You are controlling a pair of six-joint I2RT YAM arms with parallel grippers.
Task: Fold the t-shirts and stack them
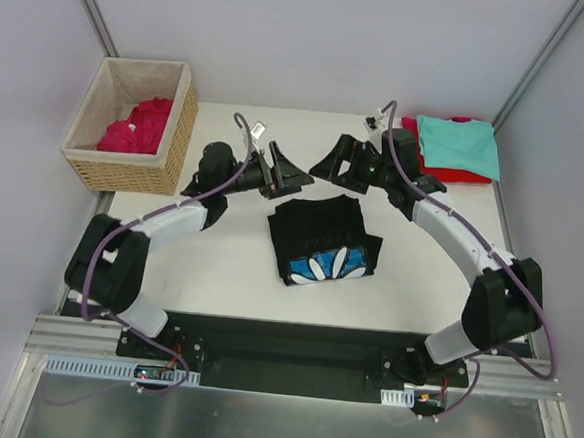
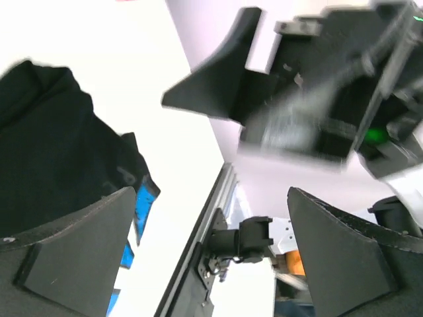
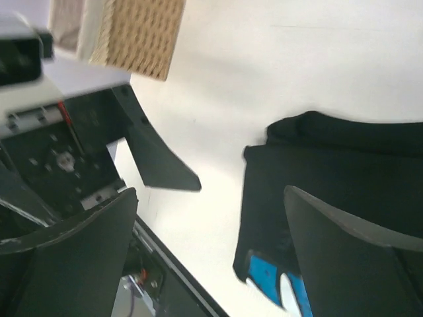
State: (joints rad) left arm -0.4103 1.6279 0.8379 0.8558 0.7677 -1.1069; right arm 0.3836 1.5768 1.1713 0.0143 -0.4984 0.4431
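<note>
Hovering near folded black t-shirt (image 1: 322, 241): left claw (image 1: 293, 171), right claw (image 1: 326, 159) both wide, empty.

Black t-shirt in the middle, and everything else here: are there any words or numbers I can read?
None can be read.
The black t-shirt: a blue and white flower print, no readable letters.
A faint mark on its cloth, left wrist view: too blurred to read.
The small electronics at the arms' bases: too small to read.

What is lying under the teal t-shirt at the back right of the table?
A folded red t-shirt, showing along the left and near edges of the teal t-shirt. Anything beneath the red one is covered.
</note>
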